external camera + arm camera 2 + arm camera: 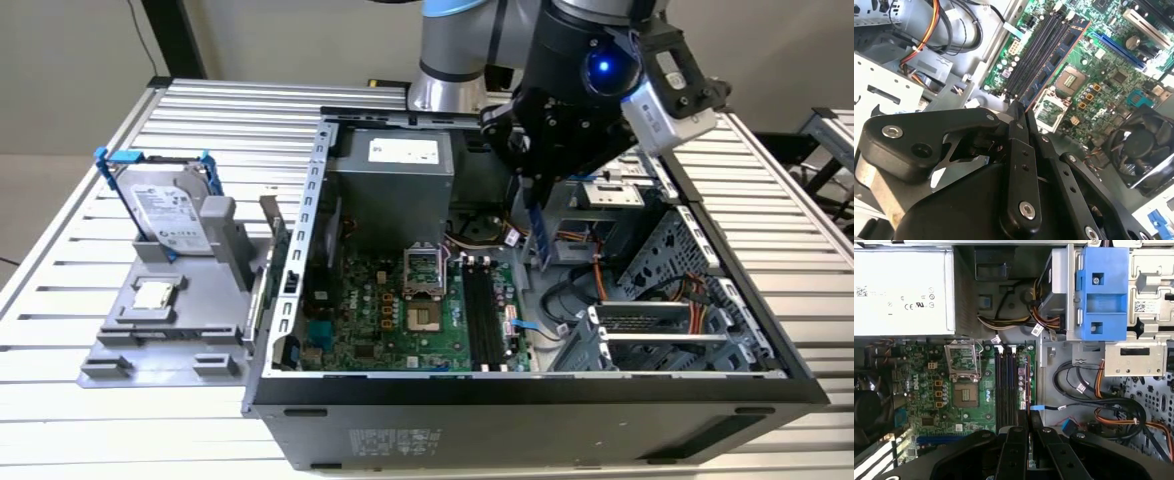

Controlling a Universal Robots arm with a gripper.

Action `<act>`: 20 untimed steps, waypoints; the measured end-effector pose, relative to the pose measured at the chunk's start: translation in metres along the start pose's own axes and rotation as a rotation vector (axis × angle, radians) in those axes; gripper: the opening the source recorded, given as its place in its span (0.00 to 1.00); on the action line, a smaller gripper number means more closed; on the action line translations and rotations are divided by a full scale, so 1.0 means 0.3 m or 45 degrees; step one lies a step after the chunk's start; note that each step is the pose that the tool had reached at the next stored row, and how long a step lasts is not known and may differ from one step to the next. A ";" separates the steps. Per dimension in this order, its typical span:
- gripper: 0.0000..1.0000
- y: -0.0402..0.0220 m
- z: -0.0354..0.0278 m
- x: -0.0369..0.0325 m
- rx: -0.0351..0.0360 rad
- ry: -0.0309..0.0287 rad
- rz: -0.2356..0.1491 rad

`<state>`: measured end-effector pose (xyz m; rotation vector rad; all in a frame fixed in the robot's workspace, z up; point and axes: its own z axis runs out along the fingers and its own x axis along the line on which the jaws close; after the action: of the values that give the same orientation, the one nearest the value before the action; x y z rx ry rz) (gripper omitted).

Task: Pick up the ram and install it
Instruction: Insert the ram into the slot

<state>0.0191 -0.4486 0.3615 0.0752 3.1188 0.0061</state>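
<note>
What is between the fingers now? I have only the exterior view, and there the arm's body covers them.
Observer: In the second wrist view the gripper is shut on the ram. It grips the stick at one end, and the rest of the stick points toward the motherboard.
Operator: Does the stick line up with one of the slots?
Observer: Not as far as I can tell. In the first wrist view it shows just beside the memory slots, on the side away from the processor socket.
Operator: Are the slots free?
Observer: Yes. In both wrist views they look black and empty, and I see no other stick in them.
</note>
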 end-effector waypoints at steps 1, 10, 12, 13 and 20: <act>0.00 0.001 0.004 0.000 0.0001 -0.0001 0.012; 0.00 0.003 0.028 -0.007 0.0009 -0.0003 0.041; 0.00 0.003 0.033 -0.008 0.0011 -0.0003 0.042; 0.00 0.003 0.036 -0.009 0.0015 -0.0003 0.042; 0.00 0.003 0.064 -0.015 0.0036 -0.0005 0.045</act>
<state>0.0240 -0.4478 0.3423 0.1305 3.1168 0.0022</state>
